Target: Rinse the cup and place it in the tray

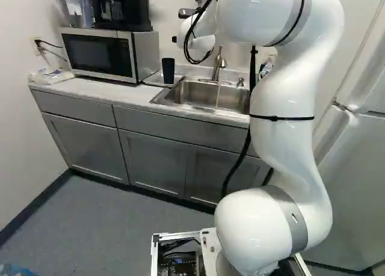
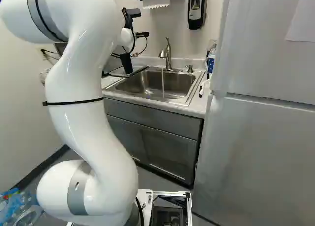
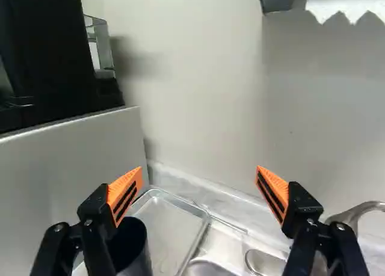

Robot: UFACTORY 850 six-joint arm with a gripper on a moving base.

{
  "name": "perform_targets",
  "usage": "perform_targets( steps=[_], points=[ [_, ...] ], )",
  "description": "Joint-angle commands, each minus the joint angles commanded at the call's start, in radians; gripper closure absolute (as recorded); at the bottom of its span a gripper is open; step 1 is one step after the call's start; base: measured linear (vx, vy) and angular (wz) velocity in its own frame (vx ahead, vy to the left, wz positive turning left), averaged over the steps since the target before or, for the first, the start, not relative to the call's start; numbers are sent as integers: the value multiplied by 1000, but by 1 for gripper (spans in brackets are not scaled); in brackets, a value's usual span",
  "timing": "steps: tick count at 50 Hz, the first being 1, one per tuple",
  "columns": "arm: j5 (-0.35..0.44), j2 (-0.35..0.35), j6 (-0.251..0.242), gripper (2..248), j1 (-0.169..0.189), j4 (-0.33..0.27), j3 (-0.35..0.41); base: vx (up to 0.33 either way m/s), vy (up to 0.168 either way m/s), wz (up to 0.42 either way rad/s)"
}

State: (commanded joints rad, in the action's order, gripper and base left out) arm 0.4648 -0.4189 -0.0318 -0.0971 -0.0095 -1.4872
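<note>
At ten o'clock from the sink in the left base view, there's the cup, by the look of it on the tray! The gripper has its fingers spread wide, nothing between them. Water runs; rinsed or not, can't tell, but this reads like placing, nearly done. Next: ease clear without clipping the rim. Dark, plain, tall cup, upright, mouth up!

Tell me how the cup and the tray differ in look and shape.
The cup is dark, while the tray is pale.
The cup is tall and narrow; the tray is shallow and broad.
The cup has a round rim, the tray a straight-sided one.
Both are beside the sink.
</note>
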Motion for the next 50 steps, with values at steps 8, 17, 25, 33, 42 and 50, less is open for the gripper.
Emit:
perform_targets(
  steps=[8,17,25,33,42,50],
  points=[
    [0,5,0,3,19,0,3,0,0,0],
    [0,12,0,3,40,0,-3,0,0,0],
    [-4,17,0,3,59,0,-12,0,0,0],
    [-16,22,0,3,78,0,-23,0,0,0],
    [-26,24,0,3,99,0,-31,0,0,0],
    [-27,24,0,3,118,0,-31,0,0,0]
  ],
)
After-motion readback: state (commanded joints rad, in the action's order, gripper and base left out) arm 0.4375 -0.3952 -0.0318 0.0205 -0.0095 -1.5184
